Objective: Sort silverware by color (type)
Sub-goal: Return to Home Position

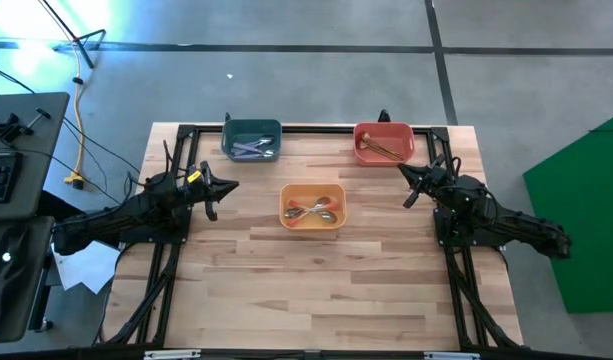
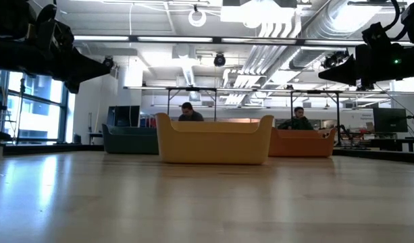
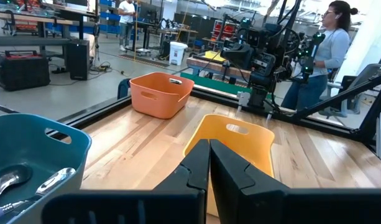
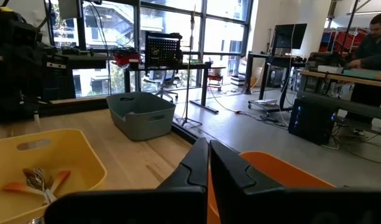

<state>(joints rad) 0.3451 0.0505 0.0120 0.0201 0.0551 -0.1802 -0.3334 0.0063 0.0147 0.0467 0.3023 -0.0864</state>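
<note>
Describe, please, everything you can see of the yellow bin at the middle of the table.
The yellow square bin, plastic by its look, stands upright and open-topped near the middle of the pale wooden table, apart from the teal bin and the orange-red bin along one edge. Its corners are rounded, and a slot handle is cut near the rim. Inside lie a few spoons with orange-red handles and shiny silver heads. Neither the left claw nor the right claw touches it.

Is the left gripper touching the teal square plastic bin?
Apart. The high view shows bare wooden table between the left gripper and the teal square plastic bin.
</note>
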